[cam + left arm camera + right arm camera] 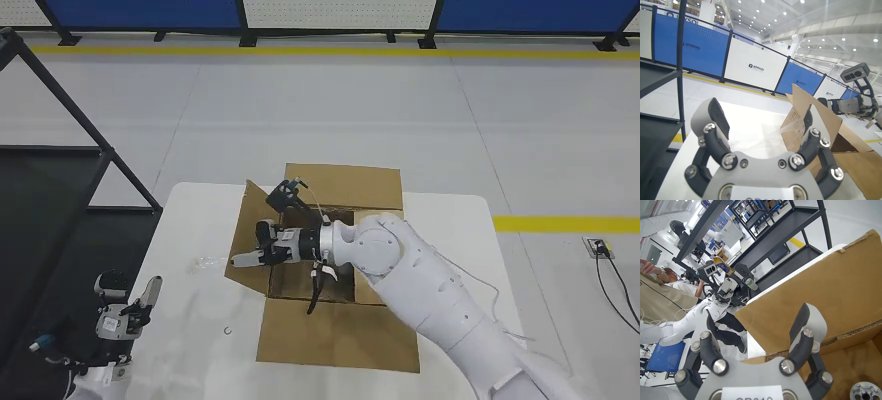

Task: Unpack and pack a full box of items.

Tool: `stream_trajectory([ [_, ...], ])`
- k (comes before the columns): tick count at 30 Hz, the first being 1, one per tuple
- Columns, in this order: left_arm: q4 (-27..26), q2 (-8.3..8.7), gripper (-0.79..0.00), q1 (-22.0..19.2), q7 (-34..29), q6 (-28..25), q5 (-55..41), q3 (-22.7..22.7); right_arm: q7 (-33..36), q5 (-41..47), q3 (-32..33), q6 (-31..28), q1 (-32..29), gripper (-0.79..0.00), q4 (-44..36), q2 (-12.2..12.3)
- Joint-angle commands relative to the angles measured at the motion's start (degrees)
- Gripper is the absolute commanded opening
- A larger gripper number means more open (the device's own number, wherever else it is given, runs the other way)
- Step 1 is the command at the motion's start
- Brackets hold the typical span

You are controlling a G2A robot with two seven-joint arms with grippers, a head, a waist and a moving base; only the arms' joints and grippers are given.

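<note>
The box [340, 185] sits open in the middle of the table [190, 225], 3 of its 4 flaps folded outward and the left one raised, and it is not empty: the right wrist view shows a round metal part [863, 390] on its floor. From above, something dark and thin shows over the box too, though it hangs from the right wrist.

The right gripper [240, 261] hangs over the box's left wall, pointing toward the raised left flap [819, 285]. Its fingers are spread and hold nothing.

The left gripper [130, 292] is well apart from the box, by the table's near left corner. It is also spread and empty, as its own view shows [762, 106].

A clear scrap of plastic [205, 263] lies on the table left of the box, and a small ring [228, 330] lies nearer the front.

The step in hand looks like unpacking, with the right arm pushing the raised left flap down and outward.

- **Approach:** the flap stands close ahead of the fingers, so once it is pushed down the wrist should tilt down into the opening before it descends, or a finger may catch the cardboard and drag the box.
- **Grasp:** the metal part looks hard and smooth, so it probably wants a centred grip across its rim with both pads seated before lifting.
- **Lift:** it should rise straight up past the wall.
- **Set-down:** the bare table left of the box is the likely spot, short of the plastic scrap.
</note>
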Motion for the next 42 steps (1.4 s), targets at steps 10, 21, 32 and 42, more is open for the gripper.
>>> stream_trajectory([
  [10, 1.0, -0.11, 0.0, -0.2, -0.6, -0.7, -0.6, -0.7, -0.8, 1.0, -4.6, -1.0, 3.6, 0.0, 9.2, -4.8],
  [21, 1.9, -0.18, 0.0, -1.0, -2.0, -2.5, -0.9, -0.5, -2.7, 0.9, -6.7, -2.1, 5.2, 0.0, 16.4, -8.7],
  [32, 1.1, -0.3, 0.0, -0.5, -2.4, -3.3, -0.2, -0.2, -2.7, 1.6, -6.9, -4.8, 5.8, 0.0, 21.8, -11.4],
  [42, -1.6, -0.41, 0.0, 0.8, -1.9, -3.9, -0.6, -1.0, -4.7, 1.0, -5.2, -11.6, 6.4, 0.0, 25.2, -11.8],
])
